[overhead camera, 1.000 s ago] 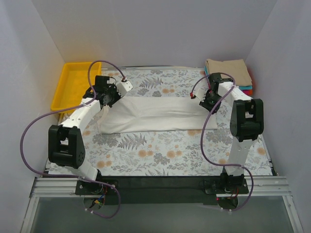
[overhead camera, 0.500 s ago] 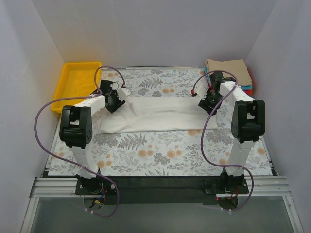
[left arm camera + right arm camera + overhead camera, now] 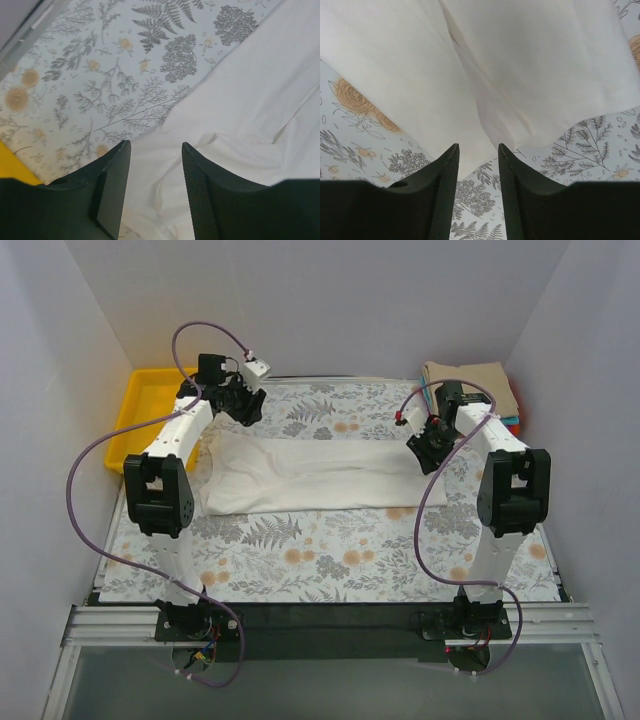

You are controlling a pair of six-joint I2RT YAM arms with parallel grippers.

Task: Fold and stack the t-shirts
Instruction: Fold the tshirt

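Observation:
The white t-shirt [image 3: 320, 475] lies folded into a long band across the floral cover. My left gripper [image 3: 248, 410] is open and empty above the shirt's far left corner; the left wrist view shows the shirt [image 3: 250, 115] under its jaws [image 3: 156, 147]. My right gripper [image 3: 428, 448] is open and empty over the shirt's right end; the right wrist view shows the shirt [image 3: 520, 65] beyond its jaws [image 3: 478, 149]. A stack with a tan t-shirt [image 3: 470, 385] on top and teal and red edges sits at the far right.
A yellow tray [image 3: 150, 415] stands at the far left beside the cover. The floral table cover [image 3: 330, 550] spreads to the near edge. White walls close in on both sides and the back.
Both grippers have let go of the white shirt and risen. The left arm moved back toward the far left corner; the shirt now lies flatter on the cover.

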